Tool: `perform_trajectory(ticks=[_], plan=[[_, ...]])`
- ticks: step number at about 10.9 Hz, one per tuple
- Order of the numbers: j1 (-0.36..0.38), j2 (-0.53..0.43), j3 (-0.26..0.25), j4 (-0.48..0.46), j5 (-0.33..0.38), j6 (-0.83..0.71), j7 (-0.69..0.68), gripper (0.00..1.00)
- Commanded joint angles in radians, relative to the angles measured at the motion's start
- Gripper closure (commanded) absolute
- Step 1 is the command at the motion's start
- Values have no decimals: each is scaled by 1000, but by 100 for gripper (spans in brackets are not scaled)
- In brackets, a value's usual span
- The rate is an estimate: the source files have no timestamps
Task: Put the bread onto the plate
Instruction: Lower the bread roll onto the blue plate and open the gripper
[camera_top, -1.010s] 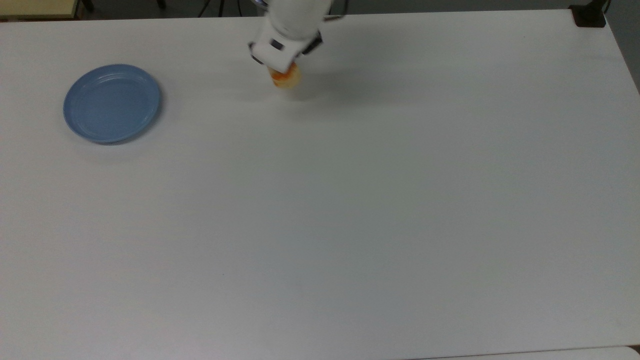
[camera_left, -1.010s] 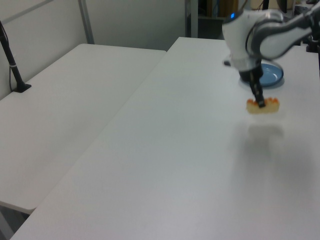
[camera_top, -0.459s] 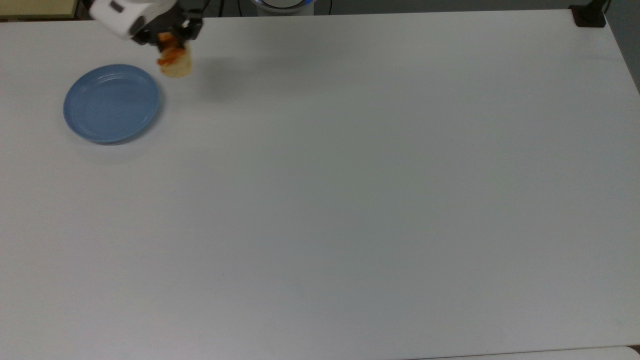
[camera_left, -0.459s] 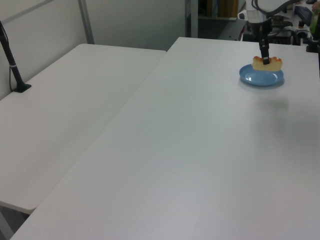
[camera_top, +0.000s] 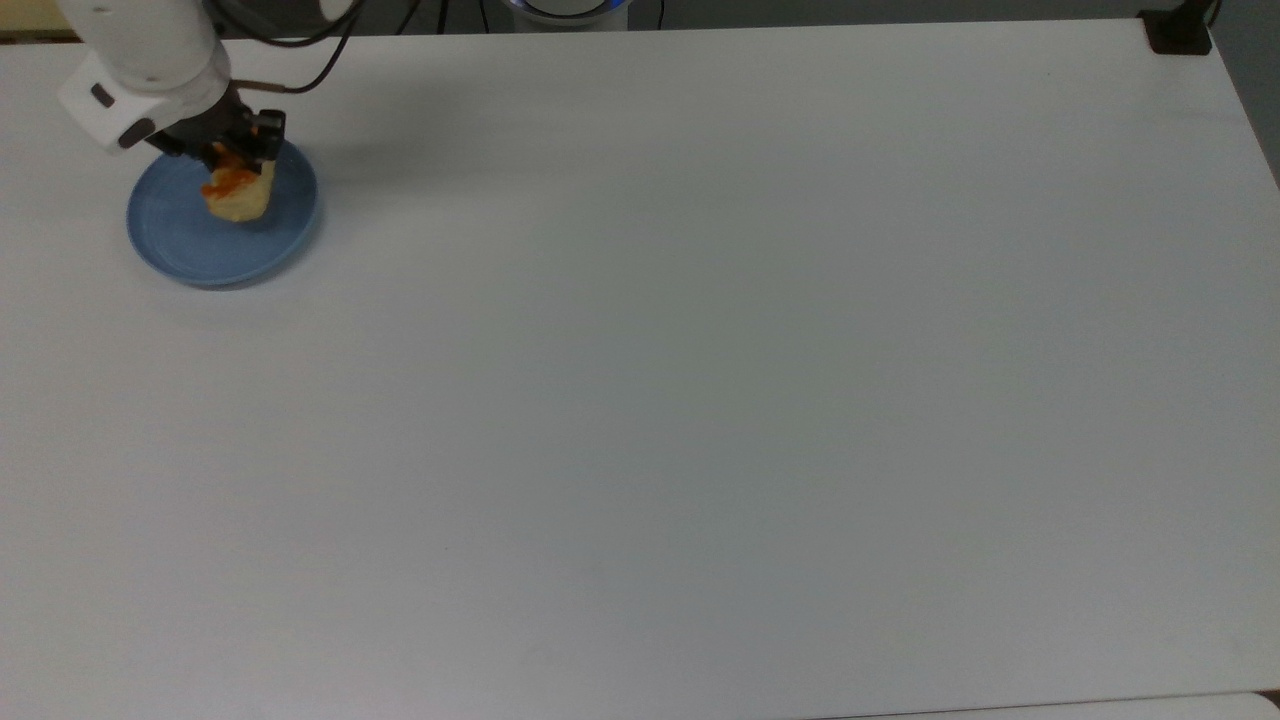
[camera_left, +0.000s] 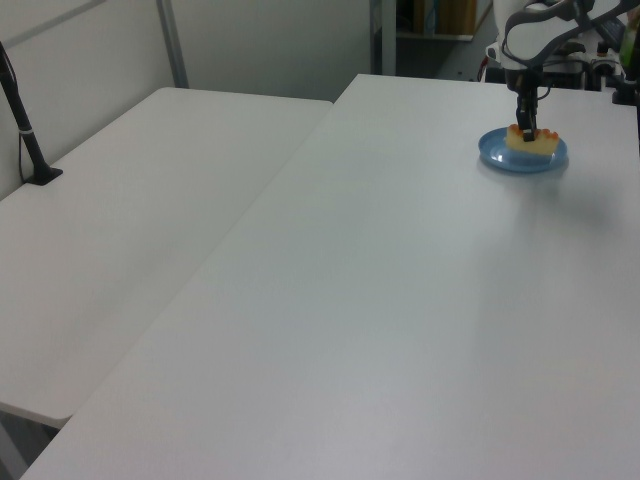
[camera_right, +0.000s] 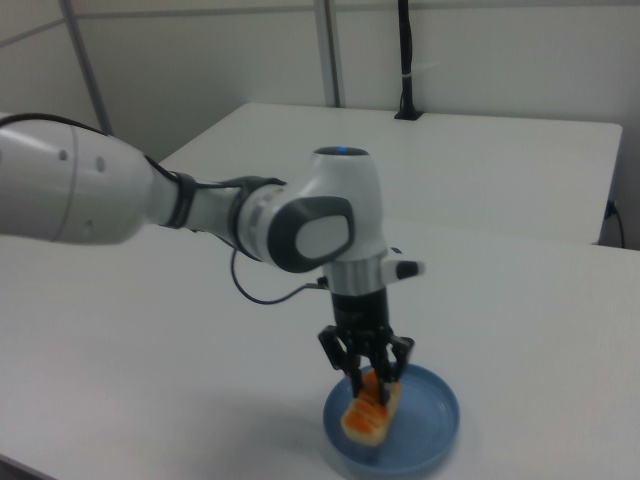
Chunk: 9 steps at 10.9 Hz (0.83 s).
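lab/office | white tables (camera_left: 300, 300) | partition walls (camera_right: 480, 50) | robot arm (camera_right: 150, 210)

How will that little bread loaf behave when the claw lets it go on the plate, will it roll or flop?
The bread likely stays stiff: held by the claw, it isn't sagging. It seems light. Oblong and tilted over the plate, it may tip flat rather than roll.

bread (camera_top: 240, 196): pale yellow, orange-red glazed patches on top
plate (camera_top: 190, 250): light blue, faint concentric rings
claw (camera_right: 371, 378): black fingers
arm (camera_right: 80, 195): white shells, grey joints, black cable
worktop (camera_top: 700, 380): plain white
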Motion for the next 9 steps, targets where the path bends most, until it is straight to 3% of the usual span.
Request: perform_trajectory(ticks=[1,2,5,7,9], plan=[[-29,107,-6,105,0,26,15,39],[-29,107,-6,108,3,26,53,0],[-20,69,6,107,3,11,197,0],[13,-35,17,97,5,-56,358,0],[91,-167,49,71,31,-167,374,0]])
